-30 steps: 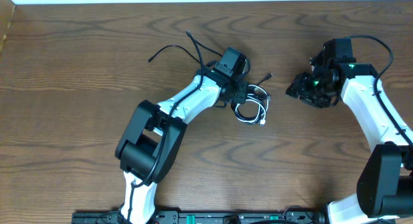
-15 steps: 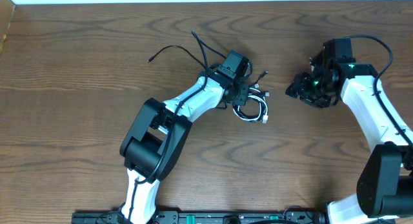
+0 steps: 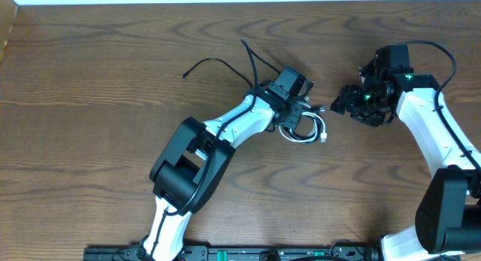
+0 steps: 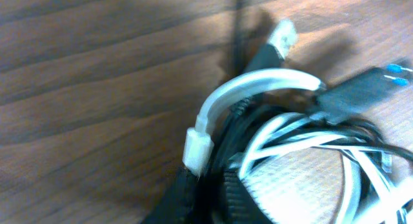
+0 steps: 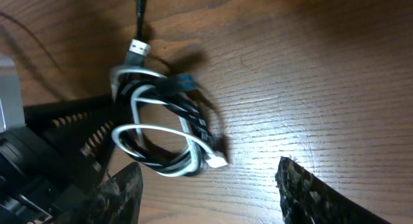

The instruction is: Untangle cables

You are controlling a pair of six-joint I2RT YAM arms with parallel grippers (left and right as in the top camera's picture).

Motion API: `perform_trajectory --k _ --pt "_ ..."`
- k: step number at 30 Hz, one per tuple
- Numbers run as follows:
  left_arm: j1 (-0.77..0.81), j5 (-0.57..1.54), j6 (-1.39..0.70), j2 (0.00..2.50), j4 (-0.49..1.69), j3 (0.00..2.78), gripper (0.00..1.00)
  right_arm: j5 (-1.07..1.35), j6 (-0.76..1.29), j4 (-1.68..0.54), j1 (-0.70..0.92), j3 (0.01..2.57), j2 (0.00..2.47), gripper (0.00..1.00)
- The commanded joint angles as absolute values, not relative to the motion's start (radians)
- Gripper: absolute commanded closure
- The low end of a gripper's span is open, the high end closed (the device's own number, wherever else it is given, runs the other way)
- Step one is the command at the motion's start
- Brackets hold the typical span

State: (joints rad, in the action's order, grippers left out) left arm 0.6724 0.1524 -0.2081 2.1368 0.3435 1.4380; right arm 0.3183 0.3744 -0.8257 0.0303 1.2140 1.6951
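The cables (image 3: 304, 130) lie in one tangled coil, white cord (image 3: 321, 132) looped through black cord (image 3: 214, 62), near the middle of the table (image 3: 90, 141) and closer to its far edge. The left gripper (image 3: 293, 116) is clamped on the coil's left side. The right gripper (image 3: 340, 104) hangs just right of the coil, spread wide and holding nothing

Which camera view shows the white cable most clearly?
The right wrist view: the white cable shows its coil and plug, wound with the black cable. Overhead it is tiny beside the left arm. The left wrist view gives only blurred loops.
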Motion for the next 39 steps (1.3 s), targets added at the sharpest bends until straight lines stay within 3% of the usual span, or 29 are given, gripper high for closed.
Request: perform_trajectory --k 1,12,20,26,30,34,39 --pt "0.669 0.150 -0.207 2.196 0.370 1.412 0.93 0.329 0.361 -0.831 0.036 1.208 1.689 0.37" --pt "0.523 0.569 -0.207 1.843 0.523 1.461 0.93 0.661 0.174 -0.761 0.056 1.210 1.621 0.32" --pt "0.464 0.595 -0.244 1.748 0.538 1.461 0.92 0.696 0.165 -0.717 0.118 1.210 1.509 0.31" --pt "0.426 0.545 -0.408 1.754 0.538 1.460 0.93 0.694 0.265 -0.722 0.127 1.210 1.462 0.37" --pt "0.414 0.542 -0.510 1.754 0.538 1.460 0.93 0.598 0.377 -0.730 0.139 1.209 1.465 0.48" --pt "0.413 0.542 -0.587 1.754 0.534 1.460 0.92 0.447 0.559 -0.747 0.173 1.209 1.465 0.48" --pt "0.408 0.529 -0.712 1.754 0.533 1.460 0.93 0.496 0.587 -0.701 0.214 1.209 1.464 0.47"
